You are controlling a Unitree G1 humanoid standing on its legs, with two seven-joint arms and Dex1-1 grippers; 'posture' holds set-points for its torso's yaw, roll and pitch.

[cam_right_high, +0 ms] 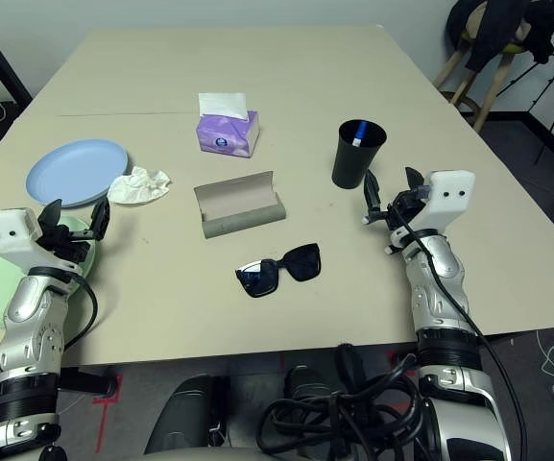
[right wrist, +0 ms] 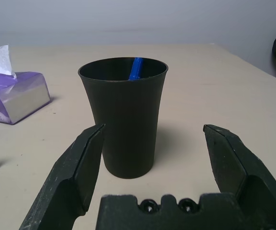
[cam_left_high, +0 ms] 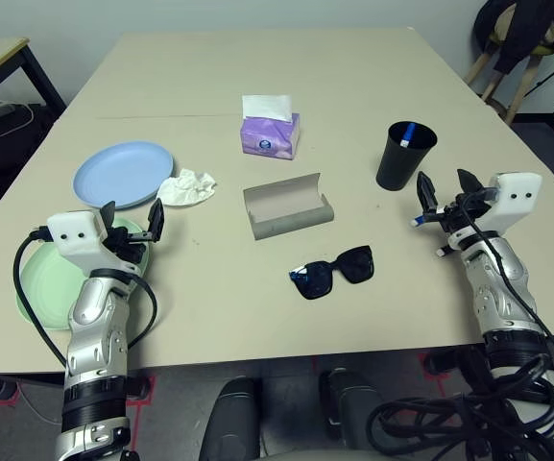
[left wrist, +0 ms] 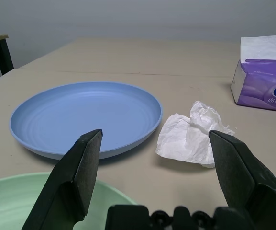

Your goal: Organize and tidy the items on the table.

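On beige matte tabletop (cam_left_high: 257,317): my left hand (cam_left_high: 131,223) spread wide, empty, above mint green round plate (cam_left_high: 48,279); light blue round plate (cam_left_high: 123,174) just beyond, crumpled white tissue (cam_left_high: 186,186) beside its rim. My right hand (cam_left_high: 445,195) spread, empty, near black plastic cup (cam_left_high: 405,155) holding white-blue marker (cam_left_high: 407,134). Grey oblong glasses case (cam_left_high: 288,205) open mid-table; black sunglasses (cam_left_high: 332,272) nearer me.

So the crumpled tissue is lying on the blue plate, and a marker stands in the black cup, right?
Not quite. The crumpled tissue lies on the table beside the blue plate, as the left wrist view shows. A marker does stand in the black cup.
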